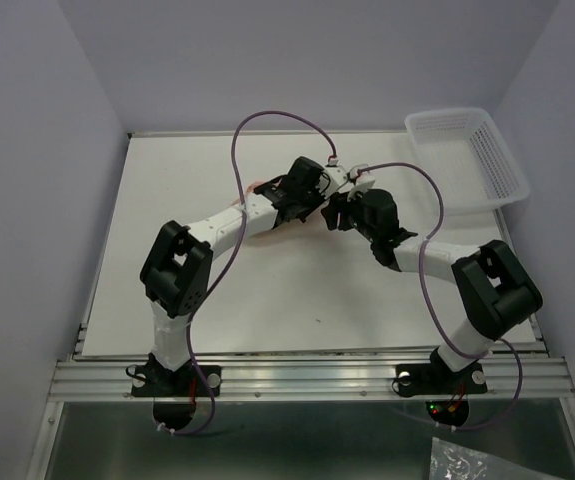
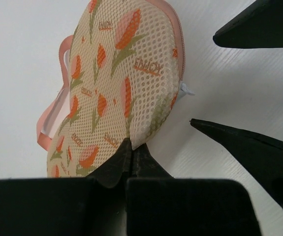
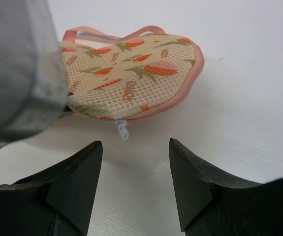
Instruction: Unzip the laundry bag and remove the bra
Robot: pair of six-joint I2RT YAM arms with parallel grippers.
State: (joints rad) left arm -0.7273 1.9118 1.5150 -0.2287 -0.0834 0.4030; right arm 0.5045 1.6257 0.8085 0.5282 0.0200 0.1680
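Observation:
The laundry bag (image 2: 116, 83) is a pink pouch with orange print and pink zip trim, zipped shut, held up above the white table. It also shows in the right wrist view (image 3: 131, 78) and is mostly hidden under the arms in the top view (image 1: 267, 190). My left gripper (image 2: 130, 143) is shut on the bag's near edge. My right gripper (image 3: 135, 147) is open, just short of the white zip pull (image 3: 122, 129), which sticks out from the bag's edge (image 2: 185, 89). The bra is hidden.
A white lattice basket (image 1: 467, 160) stands at the back right corner of the table (image 1: 267, 300). Purple cables loop over both arms. Grey walls close in the sides.

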